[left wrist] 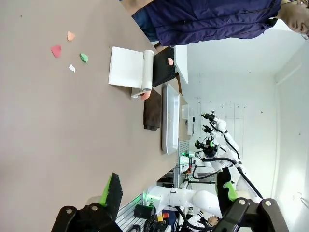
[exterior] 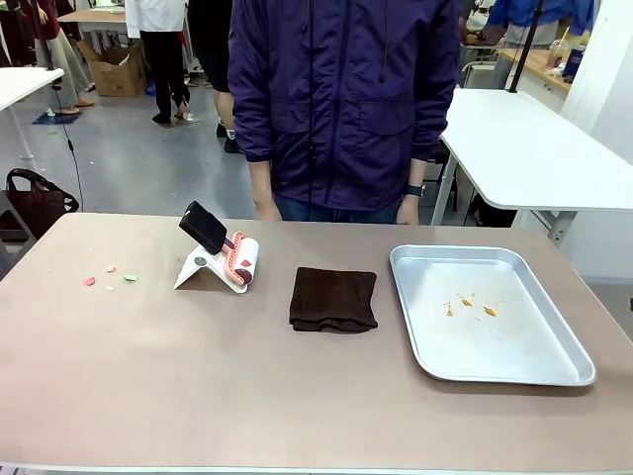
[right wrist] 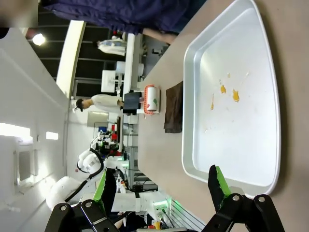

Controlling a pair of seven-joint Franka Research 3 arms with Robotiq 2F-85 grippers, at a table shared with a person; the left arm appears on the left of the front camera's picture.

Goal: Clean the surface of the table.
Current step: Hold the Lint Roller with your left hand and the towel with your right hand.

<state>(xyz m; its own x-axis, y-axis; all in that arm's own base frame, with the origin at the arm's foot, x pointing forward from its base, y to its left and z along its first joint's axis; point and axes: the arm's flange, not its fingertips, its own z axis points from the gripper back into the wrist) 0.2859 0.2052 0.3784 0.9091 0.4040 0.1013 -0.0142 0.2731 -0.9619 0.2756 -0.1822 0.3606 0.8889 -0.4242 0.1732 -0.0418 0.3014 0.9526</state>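
Left claw and right claw gape wide, empty. The bench is stiff and smooth; the soft cloth mid-bench pinches at its edge; light scraps, perhaps paper, lie near the left edge.

Front across table (wrists sideways)

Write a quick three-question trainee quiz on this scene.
1. True or false: the cloth lies between the roller and the tray.
2. Where are the orange crumbs? A: on the cloth. B: in the tray. C: under the roller.
3. What litters the table left of the roller?

Key: 1 true; 2 B; 3 small coloured scraps.
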